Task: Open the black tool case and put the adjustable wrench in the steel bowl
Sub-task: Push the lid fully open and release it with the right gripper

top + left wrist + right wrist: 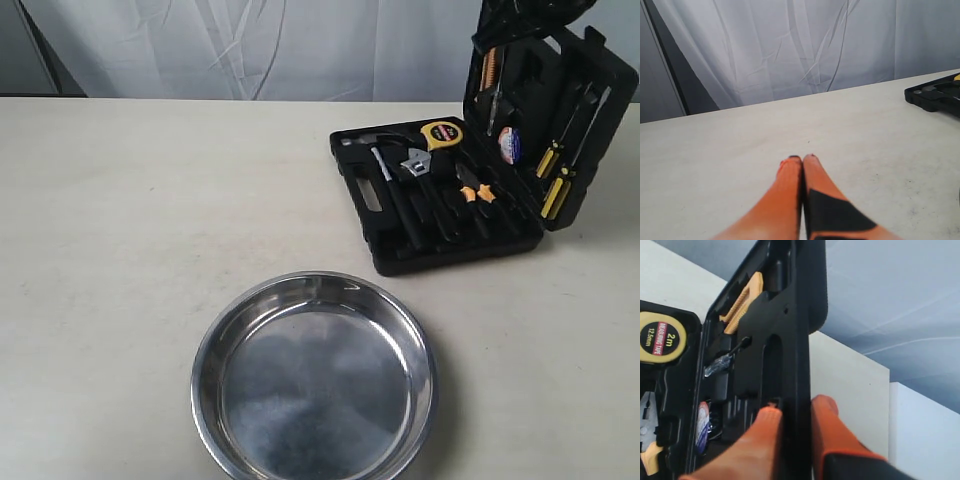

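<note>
The black tool case (440,258) lies open at the back right, its lid (605,95) standing nearly upright. In the tray, the adjustable wrench (417,165) rests with its silver head beside the yellow tape measure (441,134) and its black handle pointing toward the front. My right gripper (795,410) is shut on the lid's edge (797,340), one orange finger on each side; it appears as a dark shape (508,20) atop the lid. The steel bowl (315,395) sits empty at the front centre. My left gripper (802,159) is shut on nothing above bare table, with the case's corner (939,95) far off.
Orange-handled pliers (478,190) and a hammer (385,170) lie beside the wrench. Yellow-and-black screwdrivers (556,175) sit in the lid. A white curtain (250,45) hangs behind the beige table (120,250).
</note>
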Controlling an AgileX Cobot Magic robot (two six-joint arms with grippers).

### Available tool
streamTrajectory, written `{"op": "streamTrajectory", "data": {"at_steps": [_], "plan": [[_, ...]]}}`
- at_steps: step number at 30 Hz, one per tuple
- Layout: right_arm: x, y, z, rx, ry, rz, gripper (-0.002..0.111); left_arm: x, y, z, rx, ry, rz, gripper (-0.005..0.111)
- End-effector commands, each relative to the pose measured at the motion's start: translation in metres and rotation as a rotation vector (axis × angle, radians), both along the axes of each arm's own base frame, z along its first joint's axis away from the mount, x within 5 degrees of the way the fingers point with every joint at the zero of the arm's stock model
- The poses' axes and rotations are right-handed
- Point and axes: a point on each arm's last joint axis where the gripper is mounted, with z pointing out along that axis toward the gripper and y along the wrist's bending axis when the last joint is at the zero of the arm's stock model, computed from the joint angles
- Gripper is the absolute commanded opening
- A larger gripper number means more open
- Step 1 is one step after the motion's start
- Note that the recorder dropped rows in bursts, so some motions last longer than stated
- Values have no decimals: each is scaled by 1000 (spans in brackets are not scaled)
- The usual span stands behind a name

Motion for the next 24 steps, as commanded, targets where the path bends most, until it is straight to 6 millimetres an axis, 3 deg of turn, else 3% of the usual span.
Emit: {"op": "streamTrajectory", "data": {"at_steps": [1, 16, 20, 24], "plan": [[0, -15, 11, -94, -47, -57, -1, 0, 0, 1, -4, -3, -5, 0], [0, -17, 13, -85, -82, -113, 0, 0, 0, 1, -4, -3, -5, 0], [0, -18, 13, -96, -86, -111, 19, 0, 0, 1, -4, -3, -5, 0], [0, -20, 15, -124, -88, -116, 51, 0, 0, 1, -4, -3, -5, 0]]}}
